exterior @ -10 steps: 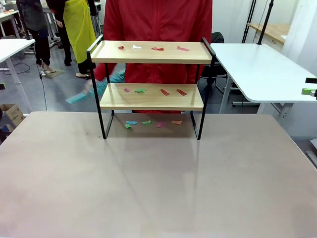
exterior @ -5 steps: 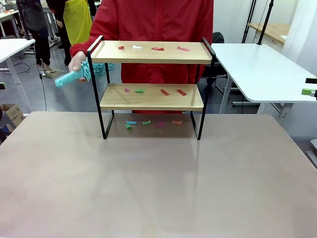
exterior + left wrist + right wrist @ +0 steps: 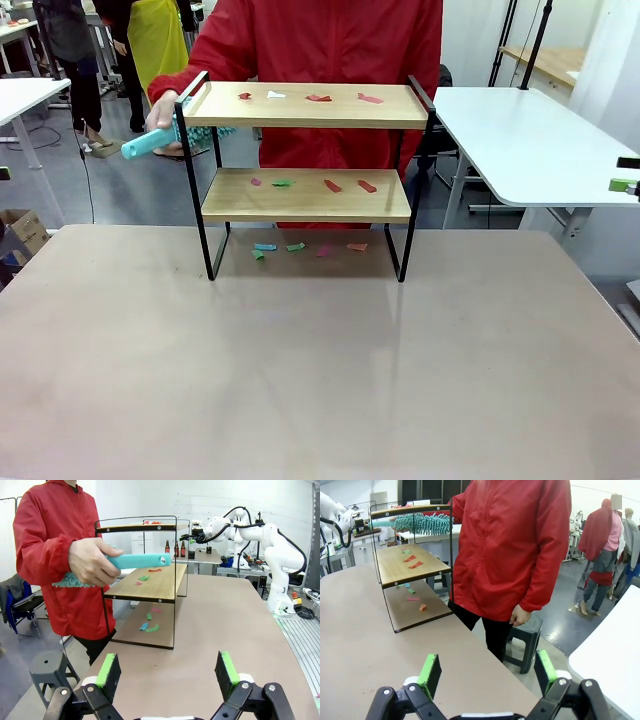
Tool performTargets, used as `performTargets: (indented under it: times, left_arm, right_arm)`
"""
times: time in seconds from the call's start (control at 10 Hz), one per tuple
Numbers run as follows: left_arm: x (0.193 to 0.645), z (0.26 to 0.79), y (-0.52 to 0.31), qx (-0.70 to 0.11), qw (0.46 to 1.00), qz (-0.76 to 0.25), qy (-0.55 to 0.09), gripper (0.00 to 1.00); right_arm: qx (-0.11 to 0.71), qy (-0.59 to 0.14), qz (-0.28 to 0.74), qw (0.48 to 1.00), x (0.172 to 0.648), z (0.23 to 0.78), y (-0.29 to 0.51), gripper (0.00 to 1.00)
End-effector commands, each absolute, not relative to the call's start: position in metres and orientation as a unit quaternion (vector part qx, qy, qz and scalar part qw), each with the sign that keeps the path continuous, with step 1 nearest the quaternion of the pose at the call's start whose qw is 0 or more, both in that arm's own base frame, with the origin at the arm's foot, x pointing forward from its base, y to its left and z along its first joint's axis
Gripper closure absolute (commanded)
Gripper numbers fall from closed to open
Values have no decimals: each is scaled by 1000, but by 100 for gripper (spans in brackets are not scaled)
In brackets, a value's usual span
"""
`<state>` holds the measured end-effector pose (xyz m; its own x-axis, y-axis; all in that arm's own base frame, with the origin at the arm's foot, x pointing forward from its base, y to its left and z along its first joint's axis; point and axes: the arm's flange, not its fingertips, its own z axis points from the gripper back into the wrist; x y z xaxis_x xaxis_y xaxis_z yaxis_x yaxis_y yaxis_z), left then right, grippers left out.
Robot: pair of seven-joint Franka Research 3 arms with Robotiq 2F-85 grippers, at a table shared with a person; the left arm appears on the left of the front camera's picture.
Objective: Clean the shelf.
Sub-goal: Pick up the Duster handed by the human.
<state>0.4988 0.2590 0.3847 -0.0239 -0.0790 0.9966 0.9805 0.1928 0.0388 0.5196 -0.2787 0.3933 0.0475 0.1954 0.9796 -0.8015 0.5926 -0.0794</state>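
**Shelf still messy, duster is up by the top board**

I see the shelf (image 3: 300,203) standing on the far side of the table (image 3: 300,380), in the middle, right in front of the person in the red jacket.

I think it is light. It is just two wood boards in a thin black frame. The frame looks stiff and hard, but the legs are skinny, so a push up high could make it slide or tip. If I had to hold it, I would grab a black side post low down, or the raised rail at one end. I would not grab a board edge.

Little paper bits (image 3: 332,185) lie on both boards and on the table under the shelf. They look very light and could blow away.

My left gripper (image 3: 167,667) is wide apart and holds nothing. My right gripper (image 3: 487,672) is wide apart and holds nothing too. Both are well away from the shelf.

A moment ago the person's hand (image 3: 160,115) held the blue-green duster (image 3: 150,142) lower, out to the left of the shelf. Now it is up by the left rail of the top board. The paper bits have not moved.
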Motion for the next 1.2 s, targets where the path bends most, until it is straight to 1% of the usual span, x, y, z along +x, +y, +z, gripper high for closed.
performTargets:
  times: [0.0,0.6,0.9,1.1]
  left_arm:
    - [499,386,258,-421,555,-477,-535,0]
    - [499,385,259,-421,557,-475,-535,0]
    - [489,492,220,-377,594,-483,-521,0]
    - [481,549,188,-366,660,-420,-504,0]
  right_arm:
    - [262,-579,367,679,520,398,-275,0]
    - [262,-579,367,679,520,398,-275,0]
    - [262,-579,367,679,520,398,-275,0]
    - [262,-579,367,679,520,398,-275,0]
